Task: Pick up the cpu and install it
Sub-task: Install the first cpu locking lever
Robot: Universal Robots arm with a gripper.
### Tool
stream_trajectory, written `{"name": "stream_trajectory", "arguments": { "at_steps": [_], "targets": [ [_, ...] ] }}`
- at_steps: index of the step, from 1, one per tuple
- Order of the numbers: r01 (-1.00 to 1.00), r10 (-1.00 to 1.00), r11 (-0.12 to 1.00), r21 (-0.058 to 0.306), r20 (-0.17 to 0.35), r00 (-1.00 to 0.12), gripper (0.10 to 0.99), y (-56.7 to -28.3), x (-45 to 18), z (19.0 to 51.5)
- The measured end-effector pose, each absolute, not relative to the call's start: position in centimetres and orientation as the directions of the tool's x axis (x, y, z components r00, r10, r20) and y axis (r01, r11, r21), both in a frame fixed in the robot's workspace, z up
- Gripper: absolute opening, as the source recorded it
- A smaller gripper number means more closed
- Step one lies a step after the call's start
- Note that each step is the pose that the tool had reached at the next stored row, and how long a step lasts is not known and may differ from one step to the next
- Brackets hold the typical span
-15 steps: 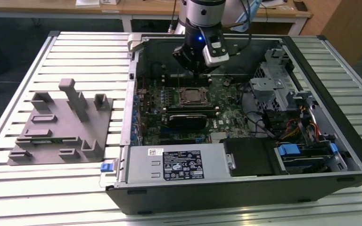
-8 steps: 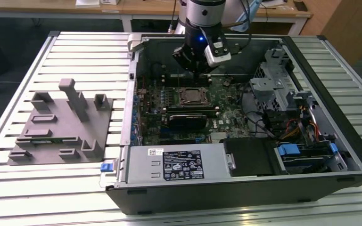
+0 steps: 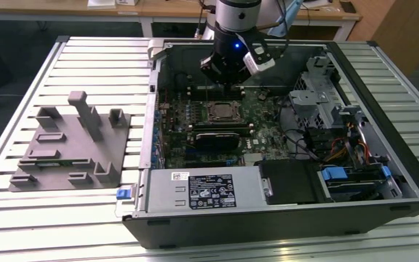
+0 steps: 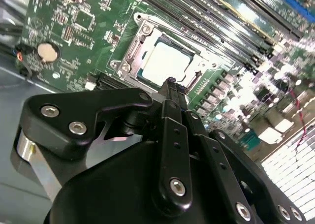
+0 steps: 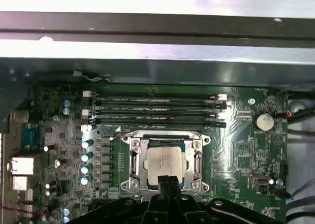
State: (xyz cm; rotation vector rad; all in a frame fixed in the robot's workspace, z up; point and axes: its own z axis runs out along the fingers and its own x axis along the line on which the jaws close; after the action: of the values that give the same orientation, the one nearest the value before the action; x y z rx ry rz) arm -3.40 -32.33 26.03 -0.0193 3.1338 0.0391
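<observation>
currently the cpu (image 5: 165, 161) sat flat inside the socket frame (image 5: 133, 160) on the motherboard (image 5: 246, 150), also seen in the second wrist view (image 4: 165, 61). hand (image 4: 170, 81) hovered just above the socket edge, fingers pressed together, grasping nothing. grey fixture block (image 3: 71, 147) sat on the tabletop (image 3: 20, 87) beside the pc case (image 3: 384, 98).

Beneath my gripper (image 5: 167, 182) the socket frame (image 5: 165, 161) lies open around the cpu (image 5: 165, 161); memory slots (image 5: 157, 108) beyond it, case wall (image 5: 147, 56) farther ahead.
</observation>
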Motion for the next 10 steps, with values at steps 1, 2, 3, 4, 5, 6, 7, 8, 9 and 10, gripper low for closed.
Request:
{"name": "stream_trajectory", "arguments": {
  "at_steps": [1, 2, 3, 4, 5, 6, 7, 8, 9, 10],
  "targets": [
    [-0.023, -0.023, 0.999, 0.025, -0.008, -1.0, 0.106, -32.3, -3.4, 26.0],
    [-0.031, -0.03, 0.999, 0.025, -0.008, -1.0, 0.106, -32.3, -3.4, 26.0],
    [-0.034, -0.034, 0.999, 0.025, -0.008, -0.999, 0.106, -32.3, -3.4, 26.0],
    [-0.036, -0.036, 0.999, 0.025, -0.008, -0.999, 0.106, -32.3, -3.5, 26.0],
    [-0.037, -0.037, 0.999, 0.025, -0.008, -0.999, 0.106, -32.3, -3.6, 26.0],
    [-0.037, -0.037, 0.999, 0.025, -0.008, -0.999, 0.106, -32.3, -3.8, 26.0],
    [-0.038, -0.037, 0.999, 0.025, -0.008, -0.999, 0.106, -32.3, -4.0, 26.0],
    [-0.038, -0.038, 0.999, 0.025, -0.008, -0.999, 0.106, -32.3, -4.2, 26.0],
    [-0.038, -0.037, 0.999, 0.025, -0.008, -0.999, 0.106, -32.3, -4.5, 26.0],
    [-0.038, -0.037, 0.999, 0.025, -0.008, -0.999, 0.106, -32.3, -4.7, 26.0]
  ]
}}
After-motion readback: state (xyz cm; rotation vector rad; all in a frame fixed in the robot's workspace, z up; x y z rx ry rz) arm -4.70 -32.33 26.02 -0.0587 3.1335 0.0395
